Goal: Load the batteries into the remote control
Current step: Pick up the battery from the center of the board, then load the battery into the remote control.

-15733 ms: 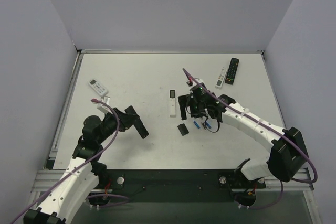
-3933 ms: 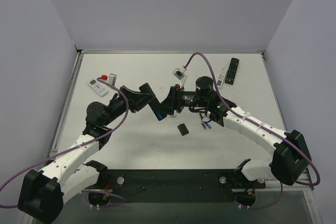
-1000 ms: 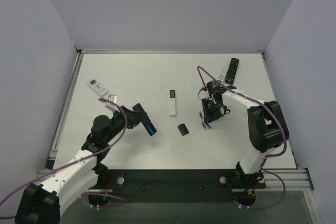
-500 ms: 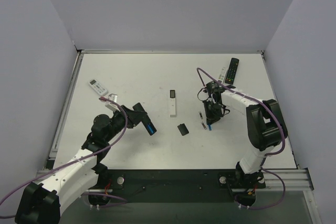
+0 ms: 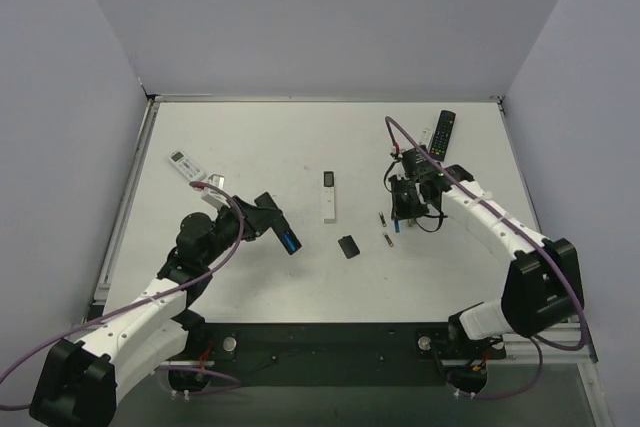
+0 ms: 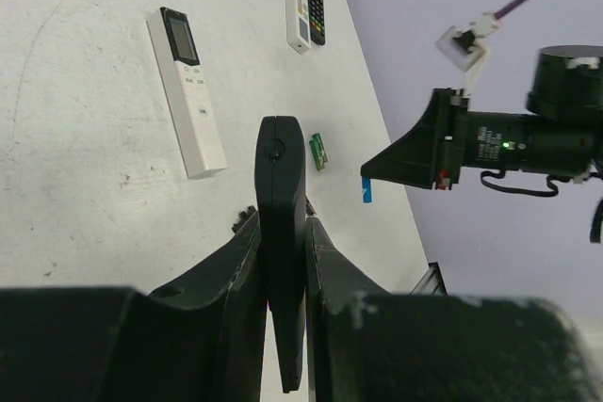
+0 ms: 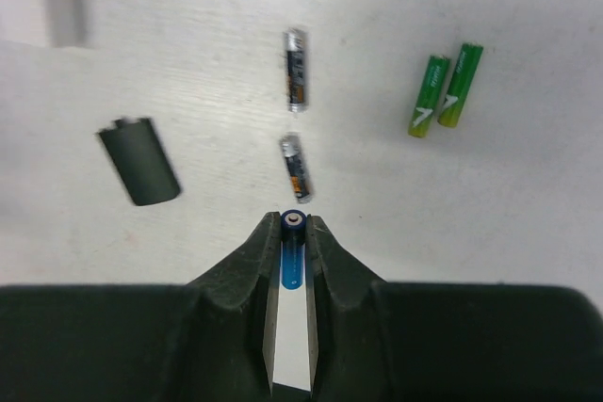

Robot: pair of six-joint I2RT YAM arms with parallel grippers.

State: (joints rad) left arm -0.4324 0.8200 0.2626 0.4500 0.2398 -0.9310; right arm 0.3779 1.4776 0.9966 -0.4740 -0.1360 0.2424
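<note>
Blue battery now in right pincer

Reaches the left arm from the near-left base toward the middle, elbow low and forearm angled to the right. Pinches a dark remote edge-on in the left gripper (fingers pressed on both flat sides). Bends the right arm from the near-right base far and leftward, wrist tipped down. Clamps a blue battery lengthwise in the right gripper, tip just past the fingertips.
</note>
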